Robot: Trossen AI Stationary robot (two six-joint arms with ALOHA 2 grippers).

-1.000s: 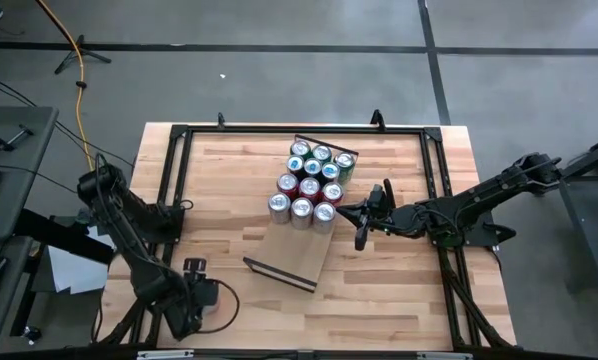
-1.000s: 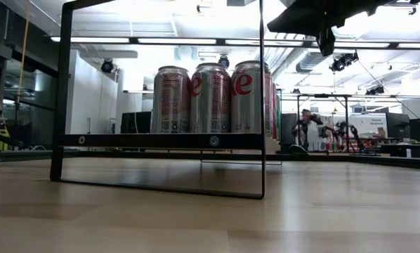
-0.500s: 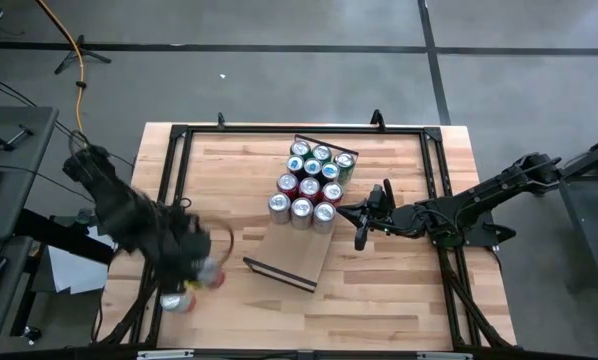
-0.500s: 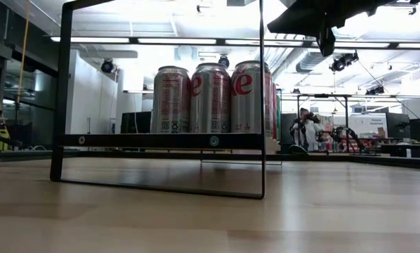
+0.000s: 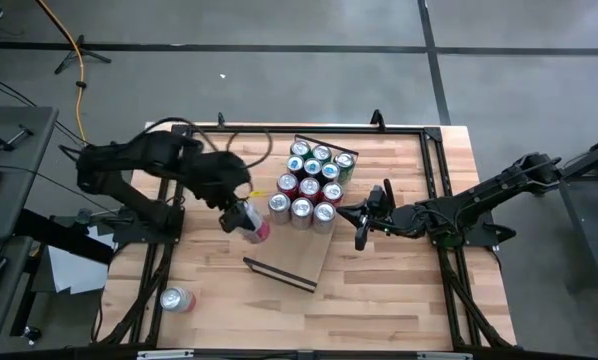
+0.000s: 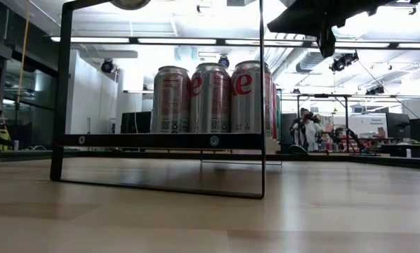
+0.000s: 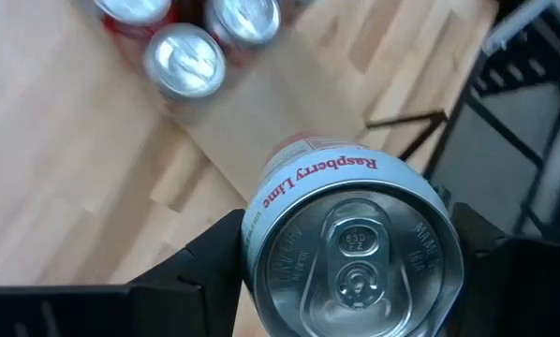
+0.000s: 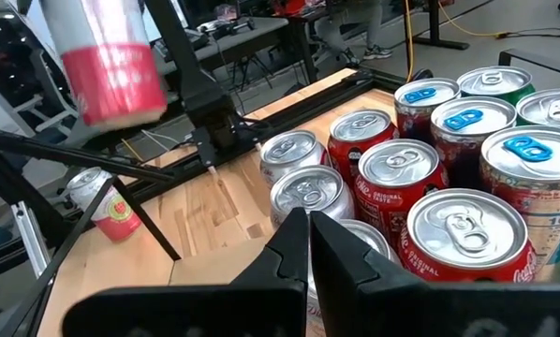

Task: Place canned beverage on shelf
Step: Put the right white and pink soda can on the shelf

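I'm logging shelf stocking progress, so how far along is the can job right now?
Done: a cluster of cans already stands on the shelf. In hand: the left tool holds a Raspberry Lime can in the air beside that cluster. Left: setting it down, and one more can stands on the table's near left corner. The right tool waits shut.
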